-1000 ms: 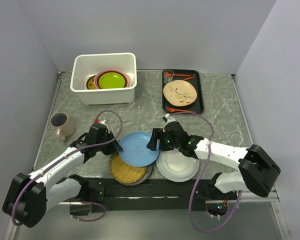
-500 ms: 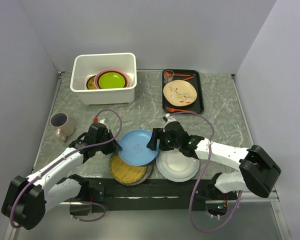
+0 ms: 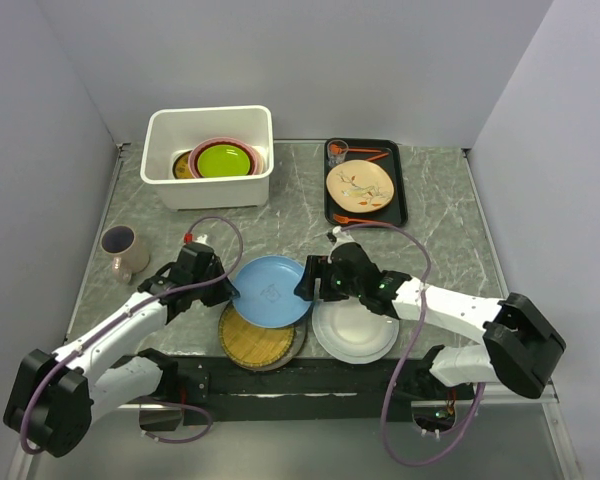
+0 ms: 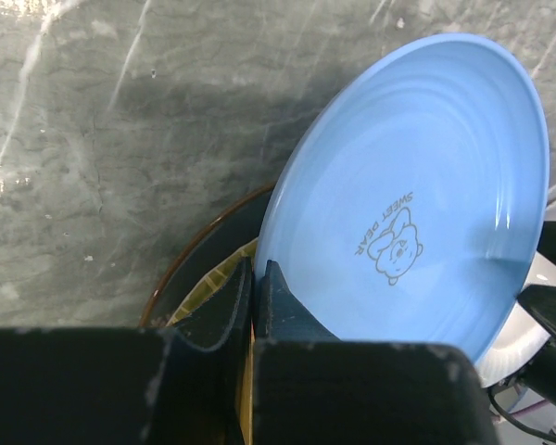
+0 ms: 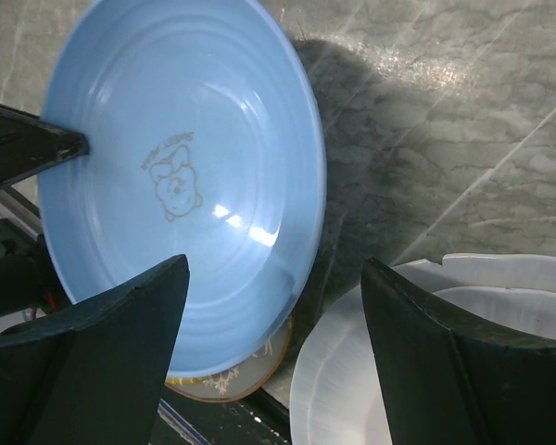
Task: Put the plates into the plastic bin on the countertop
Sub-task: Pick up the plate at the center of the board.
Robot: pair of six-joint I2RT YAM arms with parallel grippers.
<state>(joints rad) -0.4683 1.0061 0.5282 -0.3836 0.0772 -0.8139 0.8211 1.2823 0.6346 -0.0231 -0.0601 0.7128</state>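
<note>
Blue fills both my wrist feeds: a round sky-blue plastic plate [image 3: 272, 292] with a small bear printed in its well [image 4: 417, 185]. My left jaws are clamped shut on its rim, pinching the edge nearest them, and the plate stands tilted rather than flat. My right jaws are spread wide on the opposite side of that plate [image 5: 185, 158]. Its near edge lies between their two fingers, but I cannot tell from here whether either finger touches it.

Directly under the left jaws and the blue plate lies a round brown plate with a gold woven pattern [image 3: 260, 340], resting on the grey marble-look tabletop [image 3: 440, 240]. Just below the right jaws and to their outer side sits a plain white round plate [image 3: 355, 330], close beside the brown one.

Well ahead of the left jaws, at the far side of the tabletop, is the white rectangular plastic bin [image 3: 220, 190]. Inside it I see a lime-green plate [image 3: 223, 159] nested in a pink one [image 3: 256, 152]. A pale mug [image 3: 120, 245] stands out to the left of the left jaws. Ahead of the right jaws is a flat black tray [image 3: 400, 200] carrying a peach flower-painted plate [image 3: 359, 185].
</note>
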